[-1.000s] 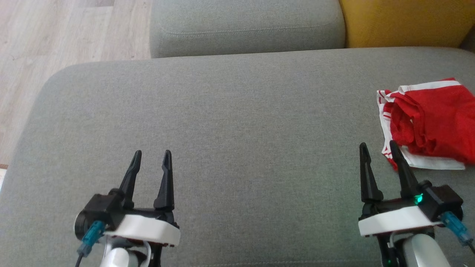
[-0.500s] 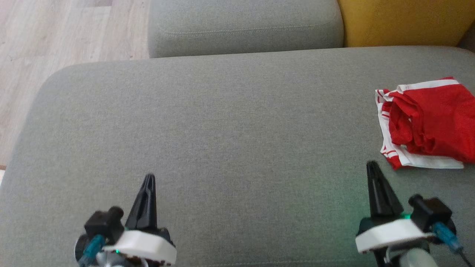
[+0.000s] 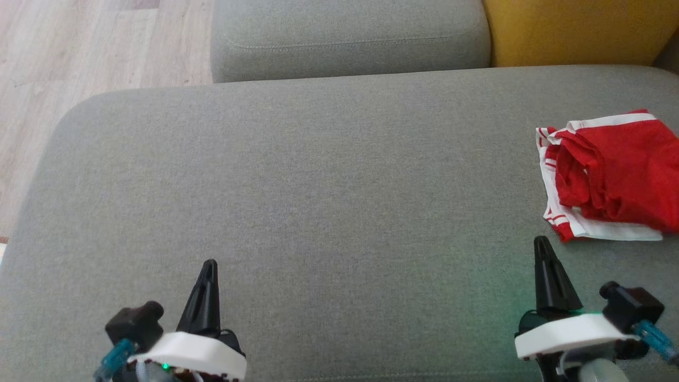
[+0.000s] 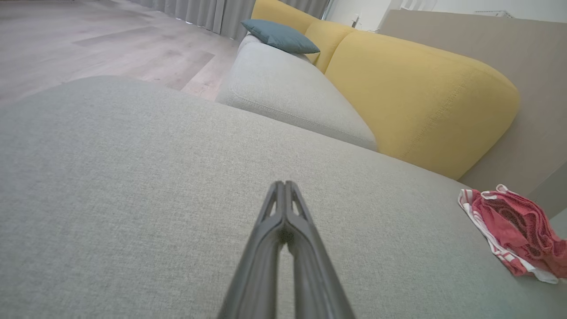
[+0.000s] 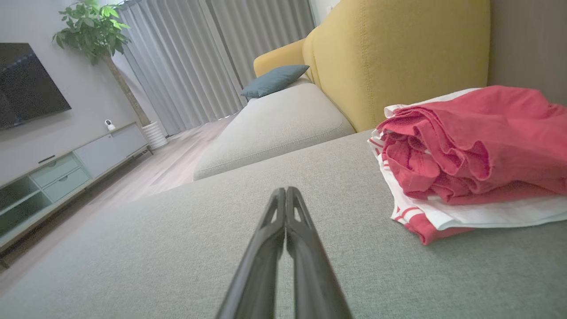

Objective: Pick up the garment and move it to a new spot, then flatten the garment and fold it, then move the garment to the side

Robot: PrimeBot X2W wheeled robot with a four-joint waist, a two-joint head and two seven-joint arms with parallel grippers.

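Note:
The garment (image 3: 610,172) is red with white bands and lies folded in a loose bundle at the right edge of the grey cushion (image 3: 329,201). It shows again as the garment (image 4: 516,232) at far right in the left wrist view and as the garment (image 5: 469,153) close up at right in the right wrist view. My right gripper (image 3: 542,245) is shut and empty, its tips a short way in front and to the left of the bundle, not touching it. My left gripper (image 3: 210,265) is shut and empty near the front left of the cushion.
A second grey seat cushion (image 3: 345,37) lies behind the work cushion, with a yellow backrest (image 3: 573,29) at the far right. Wooden floor (image 3: 79,48) drops away on the left. A blue pillow (image 4: 279,35) rests far back; a TV cabinet (image 5: 66,168) and plant (image 5: 97,35) stand across the room.
Both grippers have closed from open to shut and drawn back toward me, away from the garment. The garment has stayed in place.

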